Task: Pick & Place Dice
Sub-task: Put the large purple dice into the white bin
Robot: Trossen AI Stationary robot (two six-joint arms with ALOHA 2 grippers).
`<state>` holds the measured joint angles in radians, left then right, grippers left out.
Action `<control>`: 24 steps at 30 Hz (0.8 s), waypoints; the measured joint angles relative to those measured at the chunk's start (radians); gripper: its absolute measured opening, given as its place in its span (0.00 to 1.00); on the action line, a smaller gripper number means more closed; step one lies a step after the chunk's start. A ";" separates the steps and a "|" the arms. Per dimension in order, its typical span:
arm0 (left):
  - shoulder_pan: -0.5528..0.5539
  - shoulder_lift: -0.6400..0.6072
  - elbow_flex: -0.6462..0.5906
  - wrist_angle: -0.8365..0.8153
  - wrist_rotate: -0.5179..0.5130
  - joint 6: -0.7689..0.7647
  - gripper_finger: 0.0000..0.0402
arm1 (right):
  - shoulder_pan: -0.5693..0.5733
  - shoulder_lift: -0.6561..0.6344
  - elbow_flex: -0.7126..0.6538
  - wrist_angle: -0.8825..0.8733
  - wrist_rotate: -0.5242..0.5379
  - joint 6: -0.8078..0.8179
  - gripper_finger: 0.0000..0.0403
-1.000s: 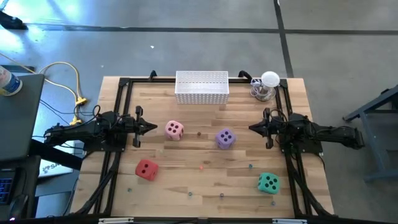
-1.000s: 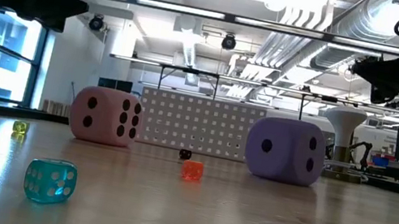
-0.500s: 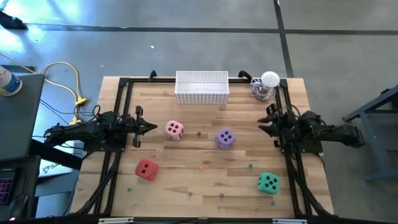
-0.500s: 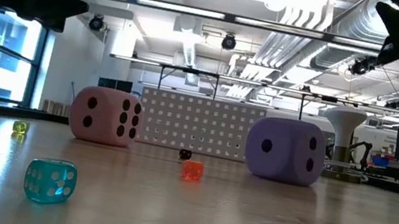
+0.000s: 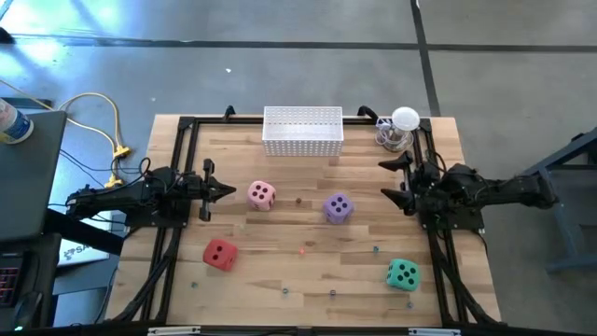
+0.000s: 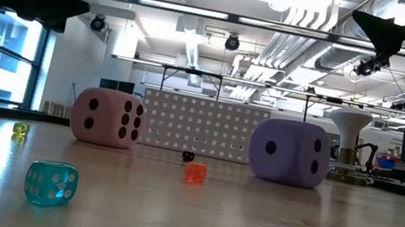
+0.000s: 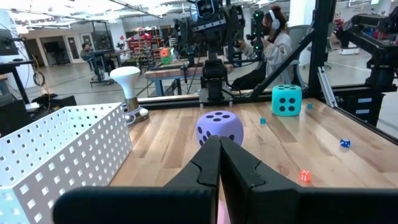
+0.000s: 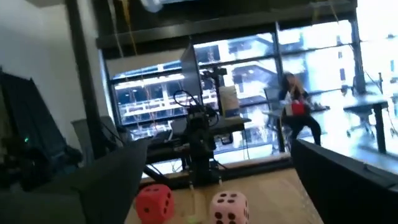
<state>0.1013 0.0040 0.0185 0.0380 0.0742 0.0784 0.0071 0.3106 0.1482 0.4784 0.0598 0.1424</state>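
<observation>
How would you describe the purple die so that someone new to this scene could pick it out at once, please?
Start at the white perforated basket at the table's far edge and come toward the middle of the table. Two dice lie there side by side: the purple die is the one nearer the right hand. Its neighbour, the pink die, differs in colour.

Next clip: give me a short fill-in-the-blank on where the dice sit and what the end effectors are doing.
1. The die nearest the left end effector is ____.
2. The right end effector has its fingers ____.
3. The teal-green die lies on the ____ arm's side.
4. The white basket holds ____ dice.

Missing: pink; open; right; no
</observation>
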 joint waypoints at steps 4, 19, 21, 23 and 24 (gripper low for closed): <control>0.000 0.000 0.000 0.000 0.000 0.000 0.00 | 0.000 0.030 0.002 0.069 -0.092 -0.034 0.98; 0.000 0.000 0.000 0.000 0.000 0.000 0.00 | 0.000 0.101 0.002 0.050 -0.030 -0.039 0.98; 0.000 0.000 0.000 0.000 0.000 0.000 0.00 | 0.000 0.114 0.002 0.050 -0.010 -0.039 0.99; 0.000 0.000 0.000 0.000 0.000 0.000 0.00 | 0.000 0.123 0.002 0.050 0.020 -0.027 0.99; 0.000 0.000 0.000 0.000 0.000 0.000 0.00 | 0.000 0.130 0.002 0.050 0.022 -0.013 0.99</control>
<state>0.1016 0.0040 0.0185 0.0383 0.0742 0.0784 0.0067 0.4410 0.1501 0.5285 0.0819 0.1293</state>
